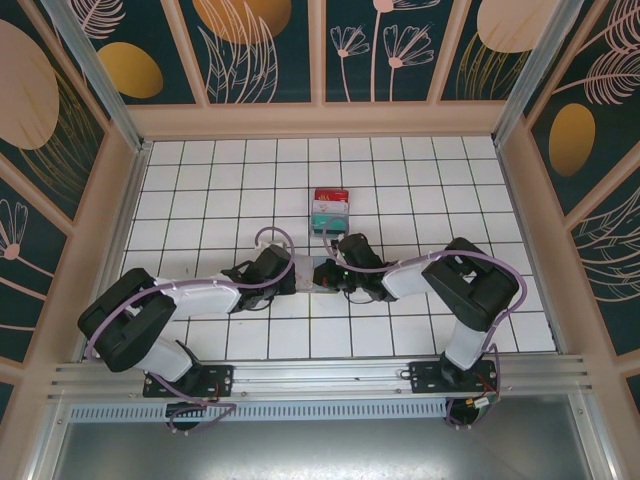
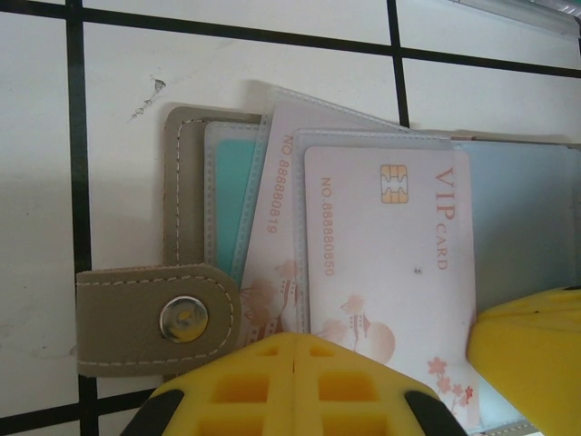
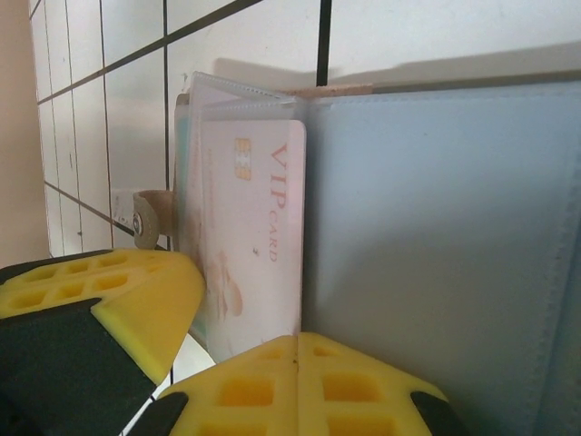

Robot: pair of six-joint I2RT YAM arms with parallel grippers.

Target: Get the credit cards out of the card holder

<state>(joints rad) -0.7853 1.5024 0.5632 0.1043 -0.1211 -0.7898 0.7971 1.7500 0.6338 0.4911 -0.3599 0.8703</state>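
Note:
The card holder (image 2: 186, 182) lies open on the white tiles, grey-brown with a snap tab (image 2: 154, 320). Its clear sleeves fan out, holding a pink VIP card (image 2: 390, 263), a second pink card (image 2: 277, 227) and a teal one (image 2: 231, 177). My left gripper (image 2: 295, 338) is shut, its tips at the left edge of the VIP card's sleeve. My right gripper (image 3: 297, 338) is shut too, tips at the seam between the VIP card (image 3: 259, 236) and the pale blue-grey panel (image 3: 436, 245). From above, both grippers (image 1: 300, 272) (image 1: 332, 275) meet over the holder and hide most of it.
A red, white and teal stack (image 1: 330, 210) sits about two tiles beyond the grippers. The tiled floor (image 1: 200, 180) is boxed in by tan wall frames on the left, right and far sides. The other arm's yellow finger (image 2: 536, 354) (image 3: 109, 300) crowds each wrist view.

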